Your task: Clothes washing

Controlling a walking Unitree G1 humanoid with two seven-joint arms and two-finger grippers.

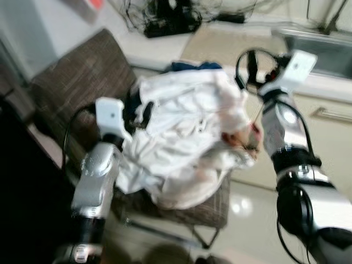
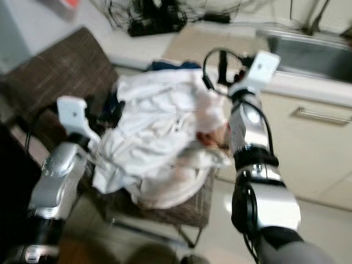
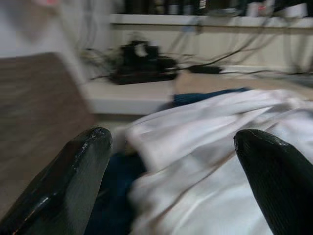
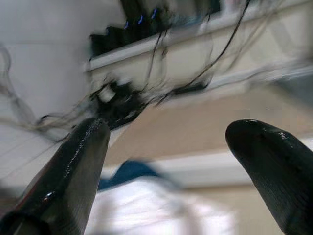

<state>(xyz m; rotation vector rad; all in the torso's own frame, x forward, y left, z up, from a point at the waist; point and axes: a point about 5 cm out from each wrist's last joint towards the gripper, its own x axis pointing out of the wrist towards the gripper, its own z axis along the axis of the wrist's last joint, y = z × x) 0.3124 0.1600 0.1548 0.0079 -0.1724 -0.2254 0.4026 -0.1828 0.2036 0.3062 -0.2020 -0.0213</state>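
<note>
A: Head views?
B: Blurred. White clothes (image 1: 181,140) piled on a brown chair (image 1: 77,71), something blue at the pile's far edge. Left arm at the pile's left side, right arm at its right. Table (image 1: 165,47) behind with black cables (image 1: 165,19); sink (image 1: 324,52) far right.

A: Left wrist?
B: Left claw (image 3: 171,161) open, fingers (image 3: 73,181) spread wide over the white cloth, blue fabric (image 3: 117,186) under its near-left edge.

A: Right wrist?
B: Right claw (image 4: 171,161) open too, above the pile's far edge, facing the table and cables.
</note>
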